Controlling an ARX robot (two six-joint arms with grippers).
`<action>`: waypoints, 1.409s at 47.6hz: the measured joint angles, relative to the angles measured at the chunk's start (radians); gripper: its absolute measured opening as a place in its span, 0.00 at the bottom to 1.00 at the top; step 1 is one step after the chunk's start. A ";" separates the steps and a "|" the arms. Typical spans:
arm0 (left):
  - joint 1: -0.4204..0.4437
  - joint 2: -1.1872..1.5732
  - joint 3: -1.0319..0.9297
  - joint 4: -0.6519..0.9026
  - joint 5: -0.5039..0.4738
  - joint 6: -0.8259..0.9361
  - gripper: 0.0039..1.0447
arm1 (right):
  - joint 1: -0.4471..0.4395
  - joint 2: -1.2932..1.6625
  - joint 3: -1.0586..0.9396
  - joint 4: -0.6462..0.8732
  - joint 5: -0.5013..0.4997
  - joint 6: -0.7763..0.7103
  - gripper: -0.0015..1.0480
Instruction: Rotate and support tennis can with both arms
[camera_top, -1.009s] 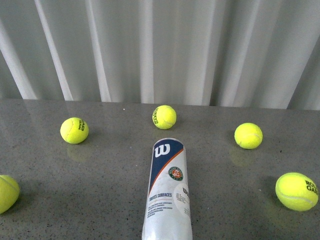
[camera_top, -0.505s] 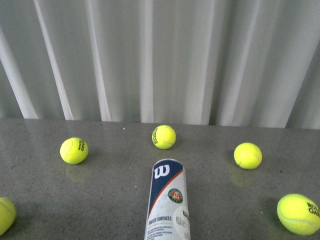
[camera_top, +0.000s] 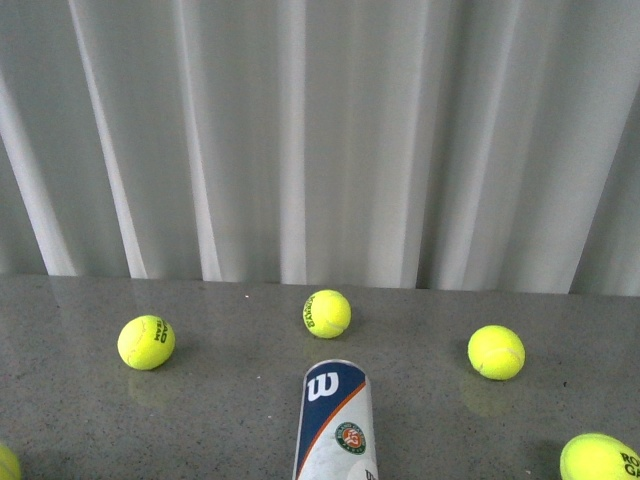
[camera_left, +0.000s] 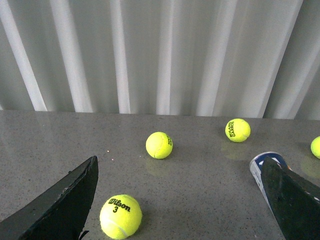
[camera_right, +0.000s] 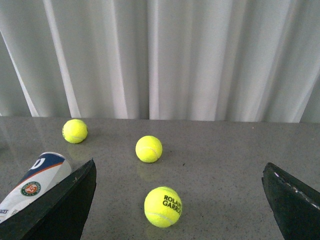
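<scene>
Left gripper: jaws wide apart, holding nothing. Right gripper: also wide apart, holding nothing.

Tennis can lies on its side on the grey table, near centre. Its long axis runs near to far, with the navy W end pointing far, toward the white curtain. The front view's edge cuts off its near end.

Left wrist view: the can's W end shows right beside one of my fingers and is partly hidden behind it. I can't tell whether they touch. Right wrist view: the can is again partly hidden behind one finger, and I can't tell contact there either.

Yellow balls are scattered on the table around the can:
- centre ball: just far of the W end, not touching it
- left ball: far left, well apart from the can
- right ball: far right, well apart from the can
- Roland Garros ball: near right, partly cut off by the frame edge
- Wilson 3 ball: on the table, seen in the gap between my left fingers, close to one of them and well apart from the can

In the right wrist view the Roland Garros ball sits in the gap between my right fingers, clear of both.
</scene>
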 joint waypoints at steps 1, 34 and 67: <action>0.000 0.000 0.000 0.000 0.000 0.000 0.94 | 0.000 0.000 0.000 0.000 0.000 0.000 0.93; 0.000 0.000 0.000 0.000 0.000 0.000 0.94 | 0.000 0.452 0.183 -0.051 -0.105 0.063 0.93; 0.000 0.000 0.000 0.000 0.000 0.000 0.94 | 0.432 1.810 0.890 0.007 -0.027 0.500 0.93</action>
